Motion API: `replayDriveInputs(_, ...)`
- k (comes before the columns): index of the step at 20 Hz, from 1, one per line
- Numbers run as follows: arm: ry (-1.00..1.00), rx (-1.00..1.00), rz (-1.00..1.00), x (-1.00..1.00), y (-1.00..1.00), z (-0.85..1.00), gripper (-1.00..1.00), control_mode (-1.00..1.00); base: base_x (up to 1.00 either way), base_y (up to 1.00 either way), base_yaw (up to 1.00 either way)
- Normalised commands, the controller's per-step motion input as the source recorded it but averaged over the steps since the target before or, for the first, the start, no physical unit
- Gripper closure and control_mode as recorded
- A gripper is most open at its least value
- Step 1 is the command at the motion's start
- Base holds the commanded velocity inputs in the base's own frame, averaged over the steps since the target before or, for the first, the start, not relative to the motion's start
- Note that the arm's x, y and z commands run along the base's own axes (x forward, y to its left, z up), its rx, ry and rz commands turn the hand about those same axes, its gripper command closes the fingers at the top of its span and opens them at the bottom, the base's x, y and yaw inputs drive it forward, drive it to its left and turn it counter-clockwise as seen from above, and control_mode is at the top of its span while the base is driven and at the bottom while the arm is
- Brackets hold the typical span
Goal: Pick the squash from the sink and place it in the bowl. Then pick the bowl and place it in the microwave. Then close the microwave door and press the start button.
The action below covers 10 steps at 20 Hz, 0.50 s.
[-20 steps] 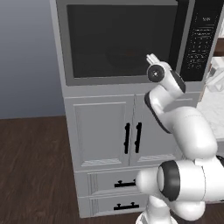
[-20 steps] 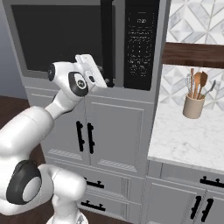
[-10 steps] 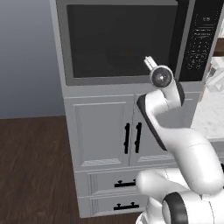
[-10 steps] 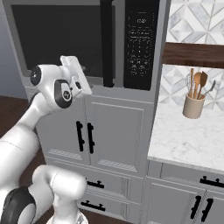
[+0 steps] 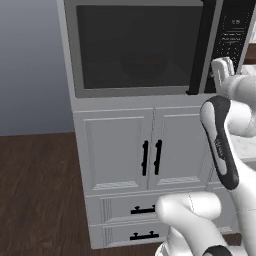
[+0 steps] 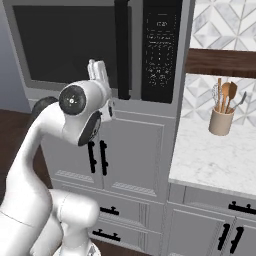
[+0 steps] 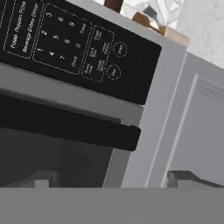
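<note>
We're on the last step: the wide grey-framed microwave door with dark glass window (image 5: 135, 47) looks shut flush against the large grey built-in microwave (image 6: 100, 50), its long black vertical bar handle (image 6: 122, 50) sitting just left of the tall black keypad panel (image 6: 160, 52). Through the glass in the left base view we can faintly make out a dark rounded shape with an orange spot, probably the ribbed dark grey bowl (image 5: 142, 65) with the small round orange squash (image 5: 148, 62) in it, but it's too dim to be sure. The two-finger gripper (image 6: 97, 70) is raised in front of the door's lower right corner, near the handle's bottom end. In the hand view the grey fingertips (image 7: 186, 178) sit wide apart at the bottom edge, nothing between them, so jaws are apart and empty. The hand camera looks at the keypad, rolled sideways; round buttons (image 7: 114, 71) sit at its lower end. Next move, as we judge it: shift right past the handle and drive one fingertip onto the start button. Labels are too small to read which one.
</note>
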Motion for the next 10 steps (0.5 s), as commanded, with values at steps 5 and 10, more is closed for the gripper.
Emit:
replayDriveInputs(5,-0.17,0.38,0.04,-0.15,-1.00,0.05,-1.00,-1.00,0.00,0.00,0.00)
replayDriveInputs(10,-0.01,0.33,0.05,0.00,-0.83,0.02,1.00,-1.00,0.00,0.00,0.00)
